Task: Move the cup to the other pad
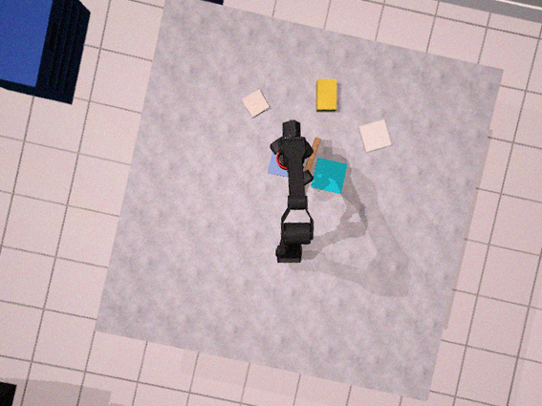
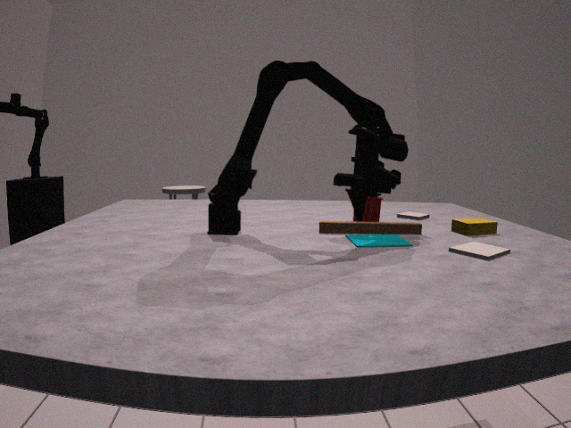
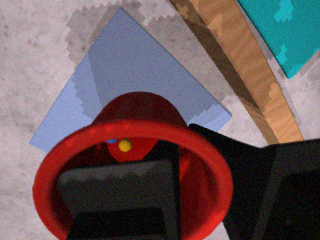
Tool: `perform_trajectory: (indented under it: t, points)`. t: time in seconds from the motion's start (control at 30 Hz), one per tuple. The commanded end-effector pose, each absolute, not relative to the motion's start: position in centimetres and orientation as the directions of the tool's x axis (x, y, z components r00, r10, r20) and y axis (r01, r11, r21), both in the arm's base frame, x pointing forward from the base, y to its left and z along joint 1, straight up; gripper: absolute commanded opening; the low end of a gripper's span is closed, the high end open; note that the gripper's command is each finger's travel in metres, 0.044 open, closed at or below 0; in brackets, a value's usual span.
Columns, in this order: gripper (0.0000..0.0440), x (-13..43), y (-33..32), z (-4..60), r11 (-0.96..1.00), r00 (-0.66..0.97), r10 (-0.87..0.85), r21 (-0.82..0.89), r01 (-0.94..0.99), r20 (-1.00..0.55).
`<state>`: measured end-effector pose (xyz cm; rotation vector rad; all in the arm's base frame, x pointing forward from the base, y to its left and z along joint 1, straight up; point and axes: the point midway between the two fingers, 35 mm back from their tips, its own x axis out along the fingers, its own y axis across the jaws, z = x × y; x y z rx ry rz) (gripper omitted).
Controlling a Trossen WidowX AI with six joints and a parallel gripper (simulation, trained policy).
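Pincer (image 1: 290, 155) (image 2: 361, 215) (image 3: 181, 130) pinches one wall of the upright red cup (image 1: 278, 161) (image 2: 373, 209) (image 3: 134, 126); an off-centre lift could tip it, spilling marbles (image 3: 125, 145).

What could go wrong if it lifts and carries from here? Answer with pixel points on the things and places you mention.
1. The gripper (image 1: 287, 158) (image 2: 361, 217) (image 3: 181, 130) straddles one side wall of the red round cup (image 1: 278, 160) (image 2: 374, 209) (image 3: 142, 107), so it may tip or swing, spilling marbles (image 3: 125, 145).
2. The brown wooden bar (image 1: 312, 153) (image 2: 370, 227) (image 3: 245, 65) lies between the cup and the teal square pad (image 1: 329, 175) (image 2: 378, 240) (image 3: 295, 35); a low carry could clip it.
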<state>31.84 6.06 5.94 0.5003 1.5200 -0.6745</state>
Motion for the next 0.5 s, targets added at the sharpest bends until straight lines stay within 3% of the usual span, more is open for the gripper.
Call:
perform_trajectory:
  t: [0.0,0.47]
  points:
    - [0.0,31.6,5.7,5.6,0.741,-0.068,-0.104,-0.123,0.66,-0.992]
    - [0.0,31.8,5.2,8.3,0.712,-0.025,-0.082,-0.076,0.698,-0.996]
